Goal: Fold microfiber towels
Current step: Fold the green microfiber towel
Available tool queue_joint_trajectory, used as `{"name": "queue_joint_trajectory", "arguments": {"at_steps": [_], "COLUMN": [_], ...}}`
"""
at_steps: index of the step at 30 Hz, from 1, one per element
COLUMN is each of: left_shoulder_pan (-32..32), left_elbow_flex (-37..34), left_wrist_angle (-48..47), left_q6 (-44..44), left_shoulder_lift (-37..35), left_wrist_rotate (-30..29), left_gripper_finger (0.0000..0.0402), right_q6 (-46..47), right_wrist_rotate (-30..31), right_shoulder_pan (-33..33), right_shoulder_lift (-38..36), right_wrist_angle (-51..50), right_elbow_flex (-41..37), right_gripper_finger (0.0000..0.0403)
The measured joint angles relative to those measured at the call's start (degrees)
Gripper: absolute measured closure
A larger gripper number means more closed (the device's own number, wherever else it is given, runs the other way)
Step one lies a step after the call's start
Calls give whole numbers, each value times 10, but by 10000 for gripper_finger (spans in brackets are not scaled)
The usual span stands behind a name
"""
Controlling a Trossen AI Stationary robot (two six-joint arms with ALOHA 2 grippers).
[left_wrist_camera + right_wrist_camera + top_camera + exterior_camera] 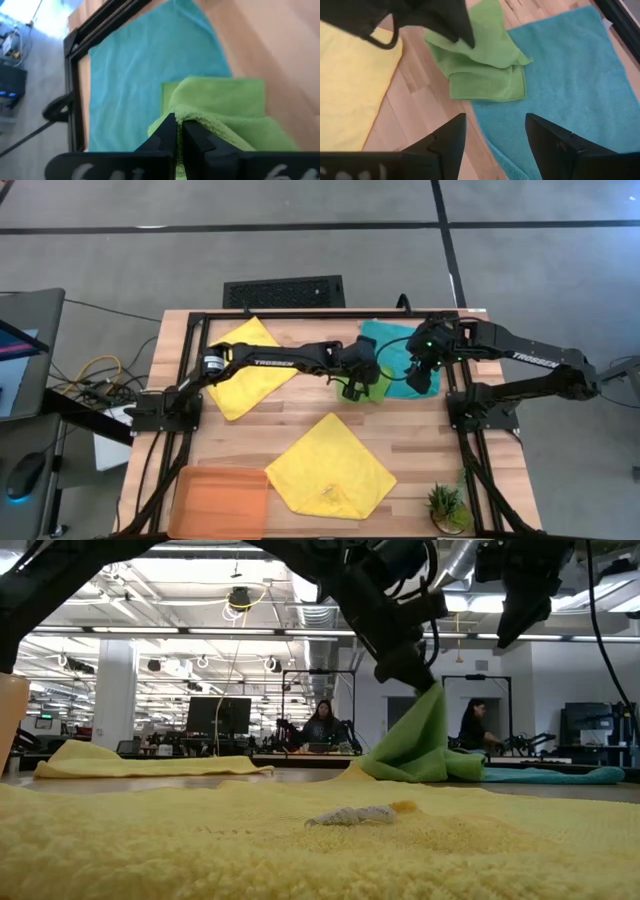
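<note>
Left gripper [358, 385]: jaws pressed together on a raised fold of the soft lime green microfiber towel [485, 70], lifting that part off the table while the rest stays down; in the low view the cloth hangs from the fingertips as a peak.
Right gripper [495, 145]: jaws wide apart, holding nothing, hovering above the near edge of the teal microfiber towel [570, 75] just beside the green one.
Lime green towel, place: far centre-right of the light wooden tabletop [290, 405], partly folded, its lower layer overlapping the teal towel's edge.
Teal towel, place: spread flat at the far right corner, against the black frame rail [330, 313].
Bright yellow microfiber towels, count: two, one [245, 365] under the left arm at the far left, one [335, 465] laid as a diamond at the near centre, well apart.
Towels in all: four.
Flat orange rectangular tray [222, 500]: one, near left corner.
Small green potted plant [447, 508]: one, near right corner.
People: two seated at desks beyond the table, seen in the low view.
</note>
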Motion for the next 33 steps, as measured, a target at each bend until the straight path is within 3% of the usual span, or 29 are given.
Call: {"name": "queue_joint_trajectory", "arguments": {"at_steps": [7,15,28,33], "left_shoulder_pan": [-10,-9,-10,-10], "left_elbow_flex": [0,0,0,0], "left_wrist_angle": [15,14,15,18], "left_q6": [0,-14,-64,-59], "left_shoulder_lift": [1,1,1,1], "left_wrist_rotate": [57,58,59,59], "left_gripper_finger": [401,390,278,253], "right_q6": [0,0,1,1], "right_wrist_rotate": [0,0,-1,-1], "right_shoulder_pan": [0,0,0,0], "right_shoulder_lift": [0,0,0,0], "right_wrist_angle": [-14,-15,-15,-15], "right_elbow_flex": [0,0,0,0], "right_gripper_finger": [175,175,175,175]}}
